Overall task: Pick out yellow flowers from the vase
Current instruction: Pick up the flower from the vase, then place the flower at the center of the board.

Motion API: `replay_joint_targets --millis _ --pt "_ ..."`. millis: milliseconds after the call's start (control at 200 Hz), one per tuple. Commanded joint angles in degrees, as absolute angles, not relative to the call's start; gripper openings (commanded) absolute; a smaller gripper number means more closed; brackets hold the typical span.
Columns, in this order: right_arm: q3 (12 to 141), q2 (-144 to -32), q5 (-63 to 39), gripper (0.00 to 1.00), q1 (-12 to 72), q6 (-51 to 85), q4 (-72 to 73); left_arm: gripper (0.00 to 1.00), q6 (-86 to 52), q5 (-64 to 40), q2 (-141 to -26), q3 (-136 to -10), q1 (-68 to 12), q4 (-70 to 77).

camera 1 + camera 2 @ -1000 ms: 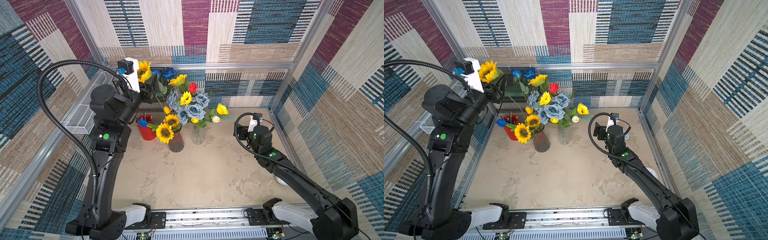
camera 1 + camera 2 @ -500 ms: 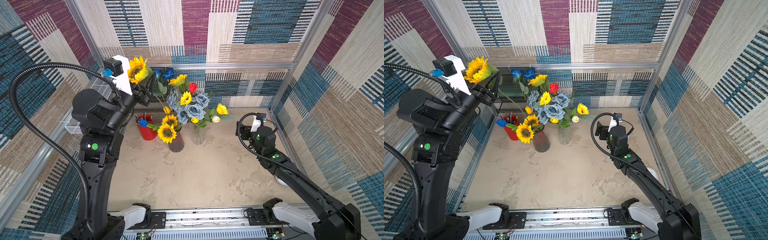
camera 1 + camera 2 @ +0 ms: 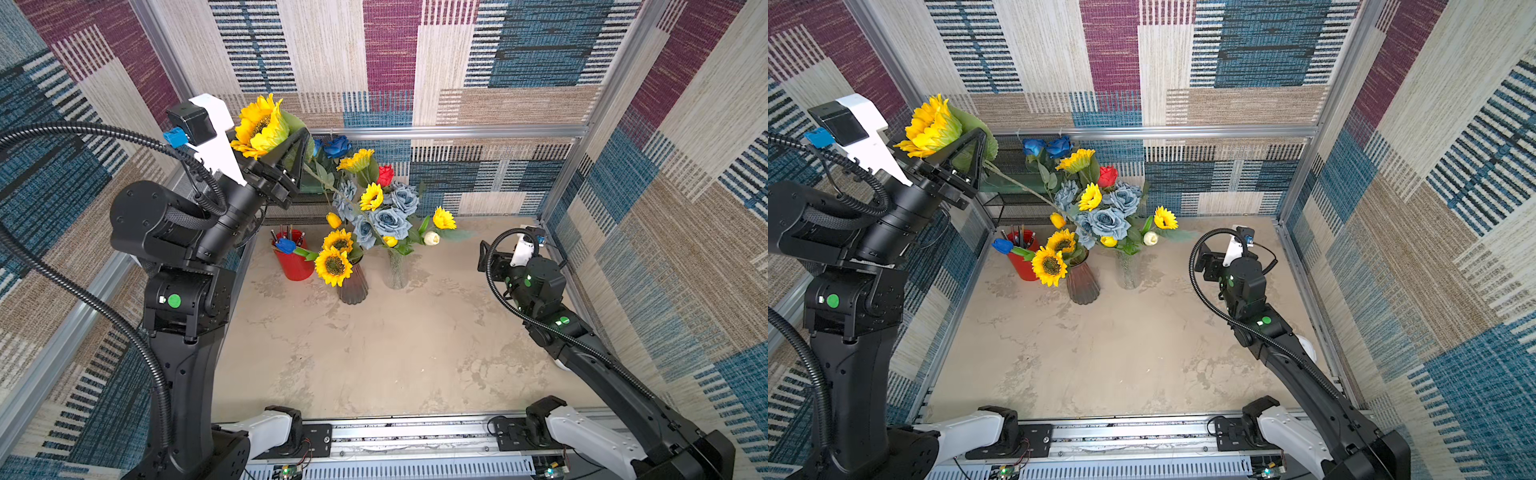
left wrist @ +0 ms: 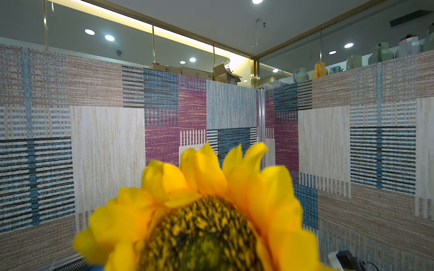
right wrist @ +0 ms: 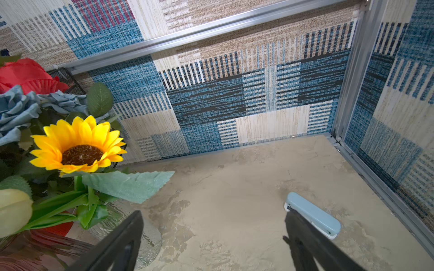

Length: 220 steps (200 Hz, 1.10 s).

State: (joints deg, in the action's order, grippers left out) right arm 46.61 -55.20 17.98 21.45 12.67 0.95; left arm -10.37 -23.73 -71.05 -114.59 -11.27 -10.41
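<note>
Sunflower [image 3: 259, 126] pinched at the stem just under its head by left gripper [image 3: 291, 149], high beside the bouquet [image 3: 386, 216]; right gripper [image 5: 213, 212] jaws spread wide, empty.

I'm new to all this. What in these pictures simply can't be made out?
- Where the left gripper grips the held sunflower: covered by its own fingers in both top views; the left wrist view shows only the bloom.
- Where its stem ends: grey-blue roses hide it in both top views.
- The pale blue stapler: partly behind a finger of the right gripper, right wrist view.
</note>
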Motion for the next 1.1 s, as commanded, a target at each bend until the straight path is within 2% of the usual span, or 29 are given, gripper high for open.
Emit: replay_joint_targets --millis 0,130,265,336,466,561,666,796,1097 --pt "47.9 -53.9 14.7 0.96 21.5 11.1 1.1 0.56 -15.3 -27.9 -72.0 -116.0 -11.2 -10.8" --pt "49.5 -50.9 8.2 0.96 21.4 9.4 2.2 0.57 -15.0 -30.0 -71.8 -115.2 -11.3 -15.1" --pt "49.7 -49.6 -9.2 0.96 21.4 3.8 8.4 0.57 -15.8 -35.5 -72.2 -114.4 -11.3 -20.4" --pt "52.5 -51.1 -18.4 0.96 21.8 1.8 7.0 0.57 -16.7 -38.7 -72.0 -112.8 -11.4 -20.9" --pt "59.0 -55.5 -29.3 0.98 23.5 0.6 1.7 0.57 -18.1 -43.0 -71.5 -109.0 -12.3 -21.1" --pt "60.8 -58.4 -37.2 0.99 26.3 -1.0 3.1 0.57 -16.9 -43.7 -70.7 -106.3 -14.4 -21.1" --pt "65.6 -63.0 -41.8 1.0 31.9 -3.4 0.1 0.59 -15.3 -43.7 -71.0 -104.9 -18.0 -21.1" --pt "72.5 -69.5 -44.1 0.94 37.4 -6.9 -6.0 0.59 -13.2 -42.1 -71.8 -104.2 -21.4 -21.1" --pt "79.0 -77.1 -52.0 0.86 39.4 -4.7 -5.7 0.59 -11.4 -39.7 -70.9 -100.4 -25.4 -17.9"
